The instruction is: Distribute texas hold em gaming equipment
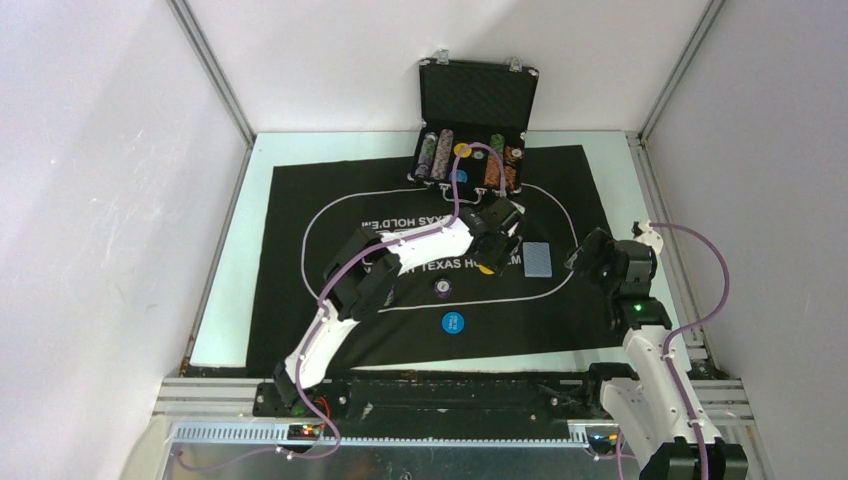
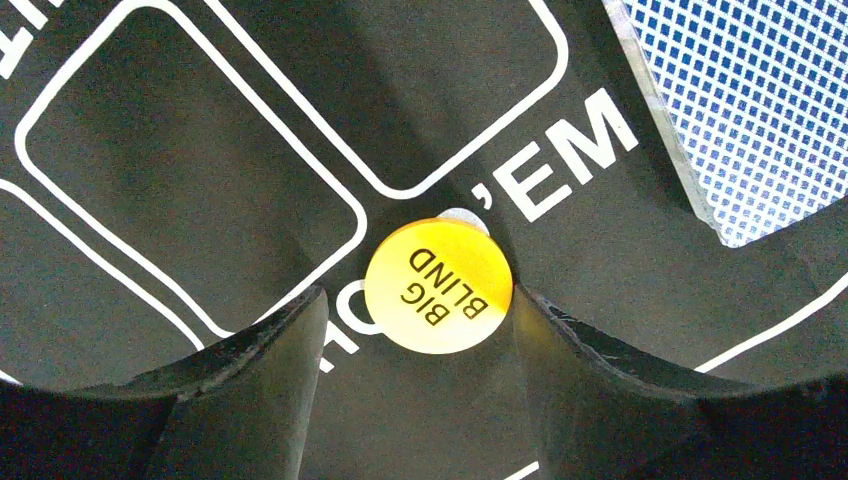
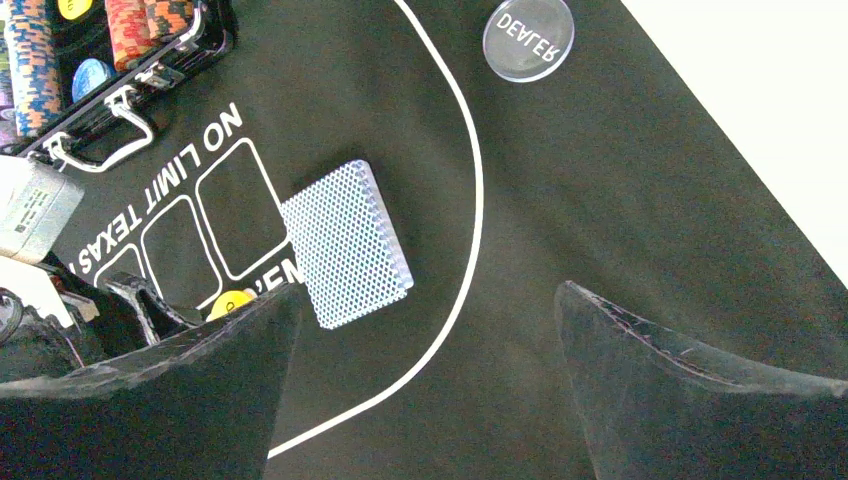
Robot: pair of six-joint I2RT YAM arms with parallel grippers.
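- My left gripper (image 2: 415, 300) hangs low over the black felt mat (image 2: 620, 260), fingers partly open on either side of the yellow BIG BLIND button (image 2: 438, 285).
- The button lies flat on the mat. The finger on the right of the wrist view (image 2: 580, 360) meets its edge, and the other finger (image 2: 270, 360) stands apart. Nothing is gripped.
- The blue-backed card stack (image 1: 538, 260) lies on the mat just beside the button.
- My right gripper (image 3: 428, 290) hovers above the mat, fingers spread wide, nothing between them.
- The DEALER button (image 3: 528, 38) lies on the mat outside the white oval line.
- A blue chip (image 1: 453, 322) and a dark chip (image 1: 441, 288) lie nearer the arm bases.
- The open black case (image 1: 478, 100) at the far edge holds racked chips.
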